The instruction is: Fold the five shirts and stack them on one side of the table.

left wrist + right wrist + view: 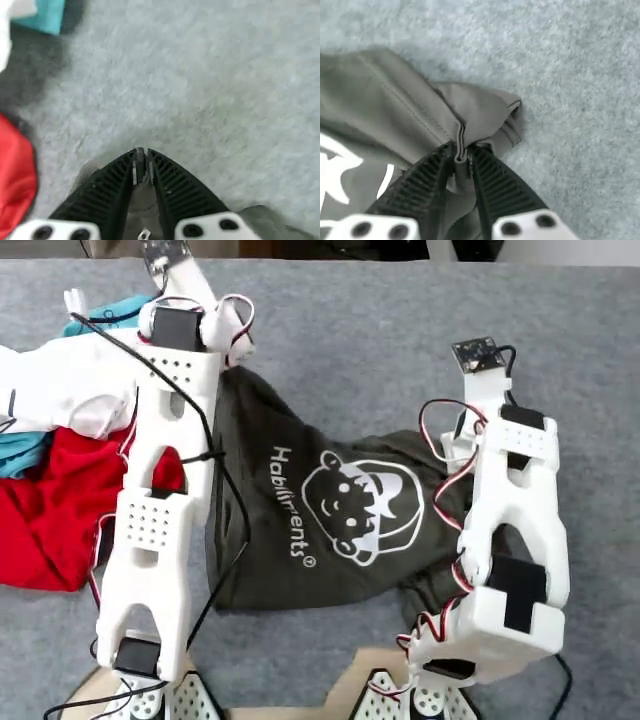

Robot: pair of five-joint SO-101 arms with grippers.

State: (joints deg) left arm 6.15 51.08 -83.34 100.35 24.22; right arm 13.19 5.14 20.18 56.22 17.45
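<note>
Dark shirt [330,530]: lies spread out in the middle of the grey table [380,320], picture side up, between the two arms.
Left gripper [141,154]: jaws pressed together at a far corner of the dark shirt, with a thin bit of dark cloth caught between them.
Right gripper [461,149]: jaws clamped tight on a bunched fold at the dark shirt's edge, on the right side.
Heap: the red shirt [50,510], the white shirt [70,380] and the blue-green shirt [110,312] lie in a messy heap on the left side of the table, touching each other. The left arm passes over the heap.
High view: the whole dark shirt with its white drawing, the heap and both arms from above.
Left wrist view: the closed jaws up close, grey table past them, red and blue-green cloth at the sides.
Right wrist view: the pinched fold up close, a stitched seam and a bit of the white drawing.
</note>
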